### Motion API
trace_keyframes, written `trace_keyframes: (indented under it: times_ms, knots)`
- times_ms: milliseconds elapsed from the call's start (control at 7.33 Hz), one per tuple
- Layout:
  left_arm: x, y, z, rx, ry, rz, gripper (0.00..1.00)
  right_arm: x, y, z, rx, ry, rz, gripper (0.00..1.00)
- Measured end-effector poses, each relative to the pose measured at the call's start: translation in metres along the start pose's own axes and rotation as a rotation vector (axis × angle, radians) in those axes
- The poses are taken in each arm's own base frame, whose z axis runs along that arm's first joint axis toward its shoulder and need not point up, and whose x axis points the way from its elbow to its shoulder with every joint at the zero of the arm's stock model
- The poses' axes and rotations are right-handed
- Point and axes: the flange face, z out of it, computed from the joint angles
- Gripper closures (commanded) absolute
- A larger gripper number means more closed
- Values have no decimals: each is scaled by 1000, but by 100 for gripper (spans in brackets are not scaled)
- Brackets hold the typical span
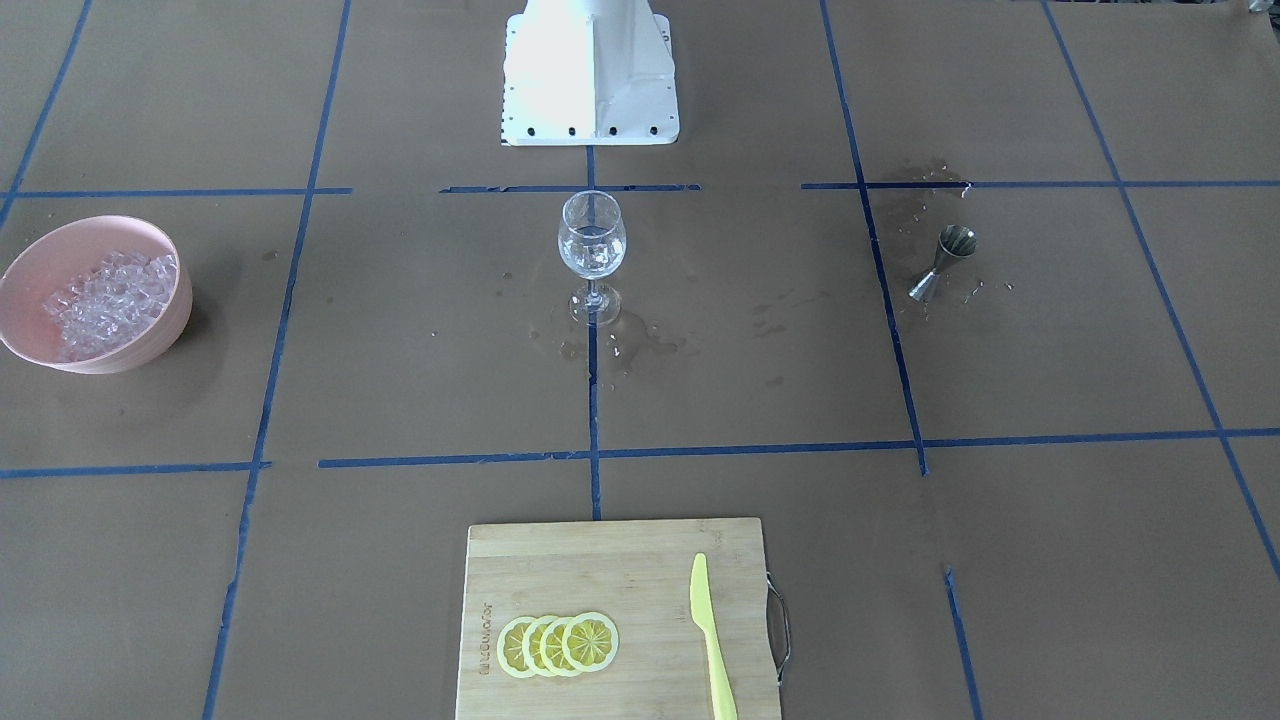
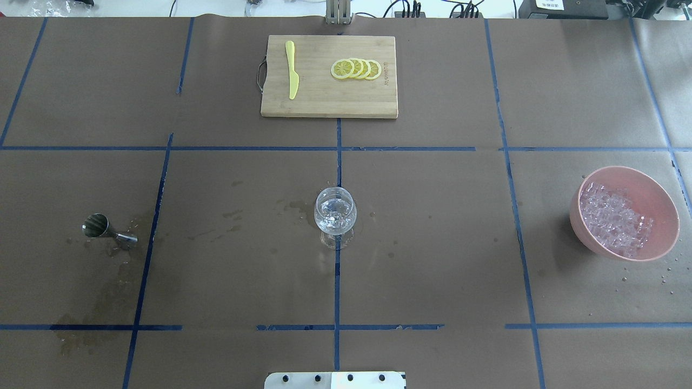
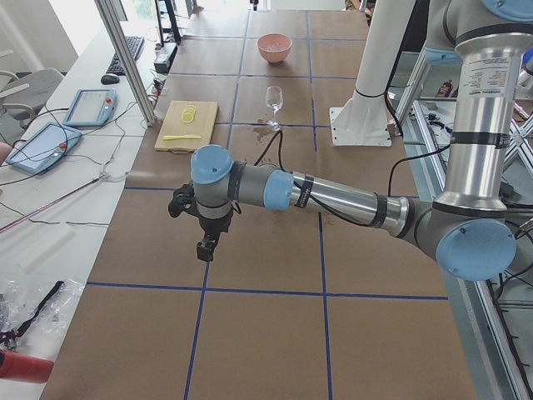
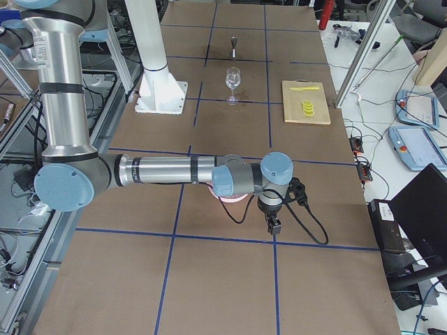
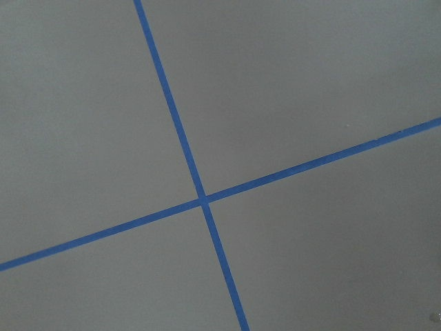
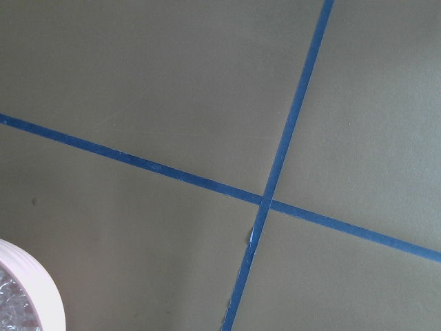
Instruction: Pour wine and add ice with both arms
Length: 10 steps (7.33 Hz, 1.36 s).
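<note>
A clear stemmed wine glass stands at the table's middle, with wet spots around its foot; it also shows in the overhead view. The ice is a glittering heap in a pink bowl at the table's right end. A steel jigger stands on the left side. My left gripper hangs over bare table far past the jigger. My right gripper hangs just beyond the bowl. Both show only in side views, so I cannot tell whether they are open or shut.
A wooden cutting board lies at the far edge with lemon slices and a yellow plastic knife. The white base stands at the near edge. Blue tape lines cross the brown table. The bowl's rim shows in the right wrist view.
</note>
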Motion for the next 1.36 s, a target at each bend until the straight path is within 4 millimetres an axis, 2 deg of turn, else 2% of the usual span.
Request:
trace_keyframes:
  times_ms: [409,818,1364]
  knots:
    - [-7,14,12,-26,7,-19,0,-5,-12,-8,-6,-2,9,0]
    - [2,7,1,-3,1,6,0,-4,-12,-6,-12,-9,24,0]
    - [-3,6,7,-13,-3,2,0,-6,-7,2,-21,-49,36,0]
